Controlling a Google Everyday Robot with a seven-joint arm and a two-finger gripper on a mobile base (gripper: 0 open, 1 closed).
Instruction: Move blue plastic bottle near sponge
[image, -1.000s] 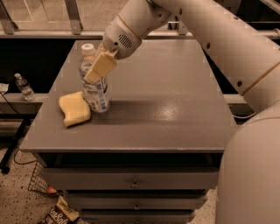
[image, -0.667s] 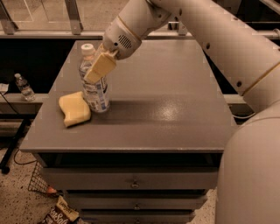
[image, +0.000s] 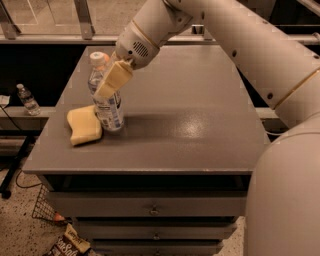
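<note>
The white robot arm (image: 240, 45) reaches in from 2 o'clock across the grey table (image: 190, 120), which has drawers beneath. Toward the table's 9 o'clock side the blue plastic bottle (image: 111, 112) stands upright, white cap on top. The pale yellow sponge (image: 84, 125) lies flat at the bottle's 9 o'clock, just beside its base. The cream tool (image: 103, 88) sits against the bottle's shoulder, slanting down toward 7 o'clock; I cannot tell whether it grips the bottle. Off the table, at 9 o'clock, stands 1 small water bottle (image: 27, 100).
</note>
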